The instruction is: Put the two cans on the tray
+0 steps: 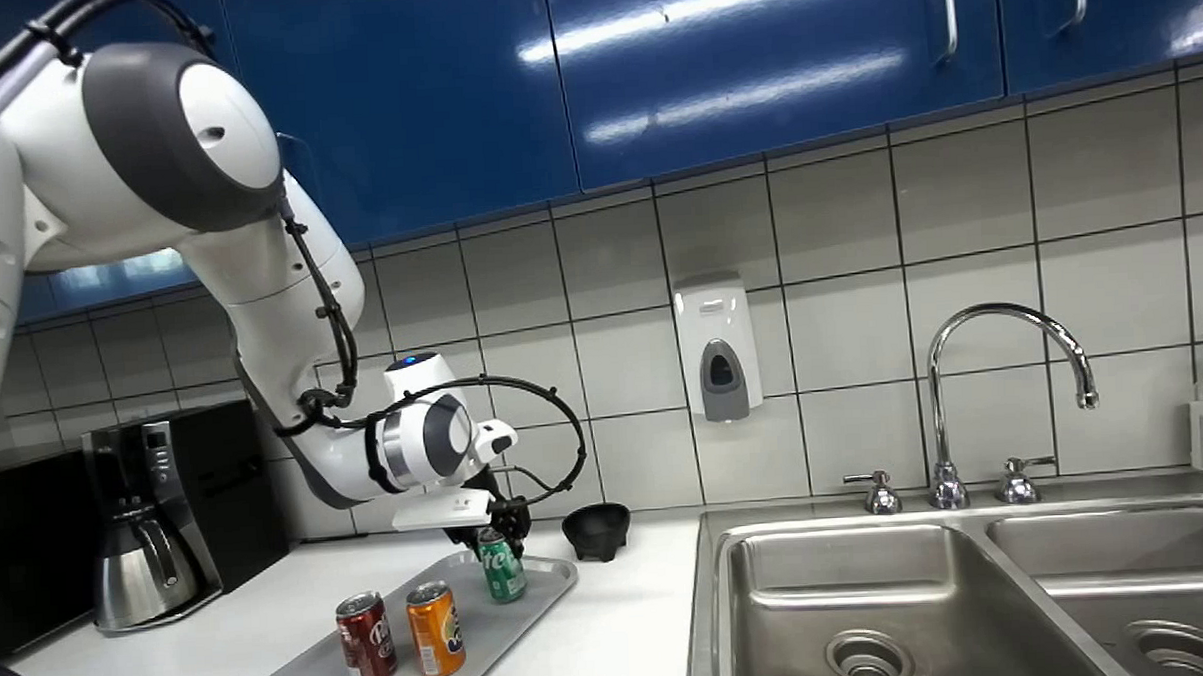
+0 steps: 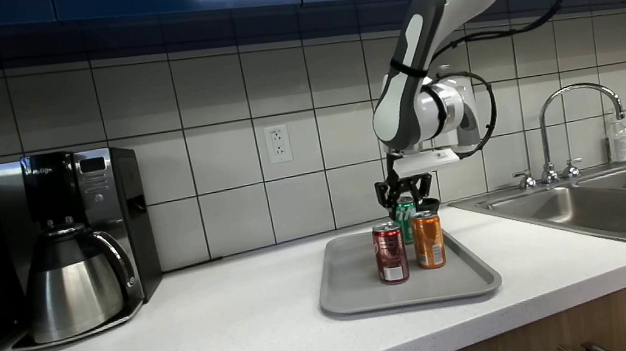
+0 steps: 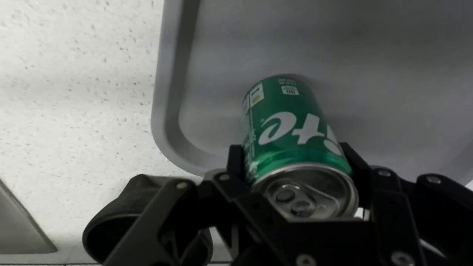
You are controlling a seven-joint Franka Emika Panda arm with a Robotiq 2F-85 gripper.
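The green can (image 3: 288,122) with a silver top stands at the wall-side end of the grey tray (image 3: 377,74). It also shows in both exterior views (image 1: 504,574) (image 2: 408,228). My gripper (image 3: 293,160) reaches down over it, with one black finger against each side near its top. The can's base is at or very near the tray; I cannot tell if it fully rests there. The orange can (image 1: 436,632) stands upright on the tray (image 2: 350,268), nearer the counter's front, and also shows in an exterior view (image 2: 429,242). It is out of the wrist view.
A dark red can (image 2: 391,253) stands on the tray beside the orange can. A small black bowl (image 1: 596,531) stands by the wall close to the gripper. The steel sink (image 1: 713,594) and faucet (image 1: 939,406) lie to one side, a coffee maker (image 2: 133,225) to the other.
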